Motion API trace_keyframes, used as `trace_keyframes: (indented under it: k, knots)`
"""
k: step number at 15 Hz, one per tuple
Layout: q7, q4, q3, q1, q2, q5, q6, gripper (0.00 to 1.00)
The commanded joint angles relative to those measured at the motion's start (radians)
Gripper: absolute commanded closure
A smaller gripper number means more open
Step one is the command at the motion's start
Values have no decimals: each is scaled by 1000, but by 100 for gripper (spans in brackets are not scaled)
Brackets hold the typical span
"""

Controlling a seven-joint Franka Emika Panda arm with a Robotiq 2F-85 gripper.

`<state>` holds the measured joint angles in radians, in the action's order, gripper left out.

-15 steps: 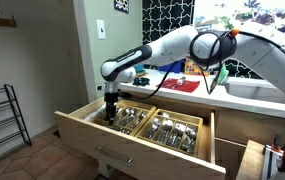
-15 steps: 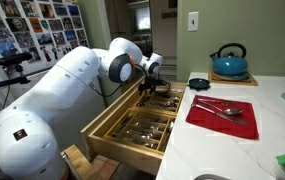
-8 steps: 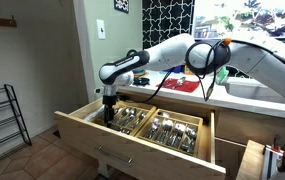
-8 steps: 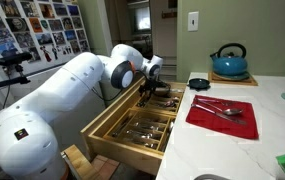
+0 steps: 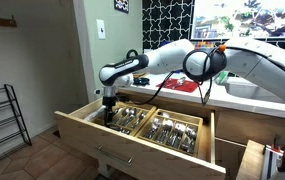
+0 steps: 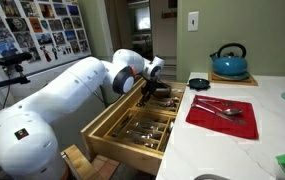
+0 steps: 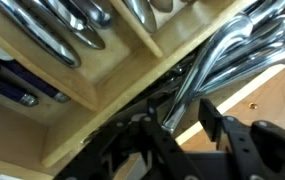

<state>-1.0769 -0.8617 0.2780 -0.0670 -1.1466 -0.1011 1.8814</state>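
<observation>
Jaws narrower than before, still apart, astride forks [image 7: 222,50]; two trays [image 5: 153,114], one drawer [image 5: 122,150].

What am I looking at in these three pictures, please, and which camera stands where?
This is a white robot arm with a gripper at its tip. Two pictures come from cameras standing in the kitchen. The third comes from a camera on the robot's wrist, looking past the gripper. The arm reaches into an open wooden drawer whose compartments hold cutlery. In the wrist view the gripper's black fingers sit close over a bundle of forks; whether it grips one I cannot tell. On the counter, in an exterior view, are a red mat with a few utensils and a blue kettle.
</observation>
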Motion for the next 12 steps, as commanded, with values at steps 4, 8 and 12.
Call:
trace_keyframes:
  k: [4,8,12]
  knots:
    - [-27,108,21,-2,-70,-7,-71,60]
    - [-29,136,29,-2,-85,-8,-98,88]
    - [1,137,32,5,-69,-15,-112,95]
